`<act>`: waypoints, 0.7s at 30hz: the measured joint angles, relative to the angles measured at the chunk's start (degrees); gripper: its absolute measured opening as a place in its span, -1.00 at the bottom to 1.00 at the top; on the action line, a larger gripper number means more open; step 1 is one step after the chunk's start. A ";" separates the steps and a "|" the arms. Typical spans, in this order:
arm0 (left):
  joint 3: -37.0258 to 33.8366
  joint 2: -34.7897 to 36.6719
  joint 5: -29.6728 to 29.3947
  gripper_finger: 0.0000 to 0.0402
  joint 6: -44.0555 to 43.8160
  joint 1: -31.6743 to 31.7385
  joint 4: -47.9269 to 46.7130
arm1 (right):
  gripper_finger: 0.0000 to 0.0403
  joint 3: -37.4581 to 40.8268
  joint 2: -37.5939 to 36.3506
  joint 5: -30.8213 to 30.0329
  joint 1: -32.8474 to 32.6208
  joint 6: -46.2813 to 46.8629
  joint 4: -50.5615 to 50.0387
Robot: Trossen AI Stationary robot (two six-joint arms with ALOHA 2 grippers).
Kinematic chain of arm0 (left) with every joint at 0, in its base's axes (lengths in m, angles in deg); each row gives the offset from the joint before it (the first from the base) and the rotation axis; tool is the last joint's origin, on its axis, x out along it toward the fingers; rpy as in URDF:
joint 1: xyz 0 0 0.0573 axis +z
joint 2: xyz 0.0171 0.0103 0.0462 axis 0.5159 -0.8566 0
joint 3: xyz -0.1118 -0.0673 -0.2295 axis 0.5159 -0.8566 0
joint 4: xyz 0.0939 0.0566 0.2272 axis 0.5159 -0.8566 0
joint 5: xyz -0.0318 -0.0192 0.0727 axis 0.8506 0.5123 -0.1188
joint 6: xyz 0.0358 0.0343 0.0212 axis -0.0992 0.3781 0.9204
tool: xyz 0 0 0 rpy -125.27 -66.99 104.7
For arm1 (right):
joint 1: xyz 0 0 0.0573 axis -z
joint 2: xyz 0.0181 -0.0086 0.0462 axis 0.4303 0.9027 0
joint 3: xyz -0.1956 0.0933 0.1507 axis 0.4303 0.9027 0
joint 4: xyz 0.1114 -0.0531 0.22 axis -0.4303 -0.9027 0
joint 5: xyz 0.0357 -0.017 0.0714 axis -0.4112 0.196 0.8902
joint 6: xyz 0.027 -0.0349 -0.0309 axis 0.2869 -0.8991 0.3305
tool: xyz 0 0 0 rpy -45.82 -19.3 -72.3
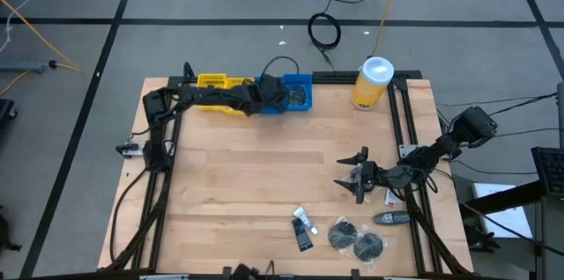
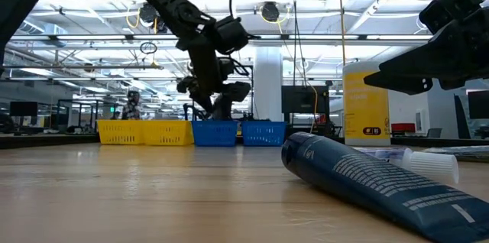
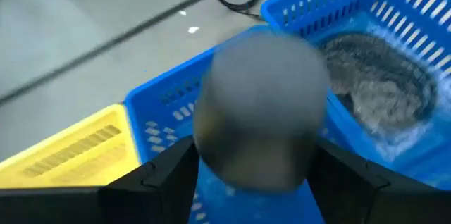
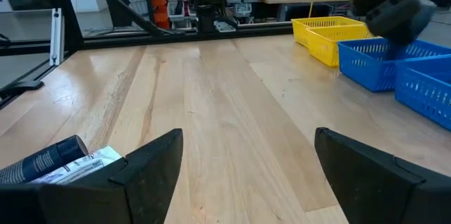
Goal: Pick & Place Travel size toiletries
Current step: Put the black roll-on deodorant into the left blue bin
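Note:
My left gripper hovers at the far edge over the blue bins, shut on a dark round flat packet. A second round packet lies in the neighbouring blue bin. My right gripper is open and empty, low over the table's right half, pointing left. Toward the near edge lie a dark tube and a thin white tube, two dark round packets and a dark stick-like piece. A small white item lies under the right arm. My left gripper pinches the dark round packet by its opposite rims, one finger on each side. The fingers come from above, slanting down toward the bins. The packet is lifted clear over the blue bin's dividing wall, its flat face toward the wrist camera.
Yellow bins sit left of the blue ones along the far edge. A large yellow canister with a white lid stands at the far right corner. Bare wood spans the table's middle. Dark rails run down both sides.

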 joint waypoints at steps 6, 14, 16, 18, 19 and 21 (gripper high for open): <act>0.00 -0.31 4.83 0.04 -0.59 3.60 1.61 | 0.55 0.00 0.00 0.00 0.00 0.00 0.02; -0.02 -0.33 5.02 0.10 -0.18 3.41 0.66 | 0.55 0.02 0.00 0.02 0.00 0.00 -0.09; -0.33 -0.34 4.91 0.16 -0.23 2.91 0.45 | 0.55 0.02 -0.01 0.02 0.01 0.00 -0.11; -0.79 -0.35 4.96 0.20 -0.18 2.19 0.35 | 0.55 0.02 0.00 0.02 0.01 0.00 -0.11; -0.93 -0.35 5.00 0.21 -0.12 1.90 0.16 | 0.55 0.02 0.00 0.02 0.01 0.00 -0.11; -1.32 -0.37 5.12 0.26 0.04 1.45 0.15 | 0.55 0.02 0.00 0.02 0.00 0.00 -0.11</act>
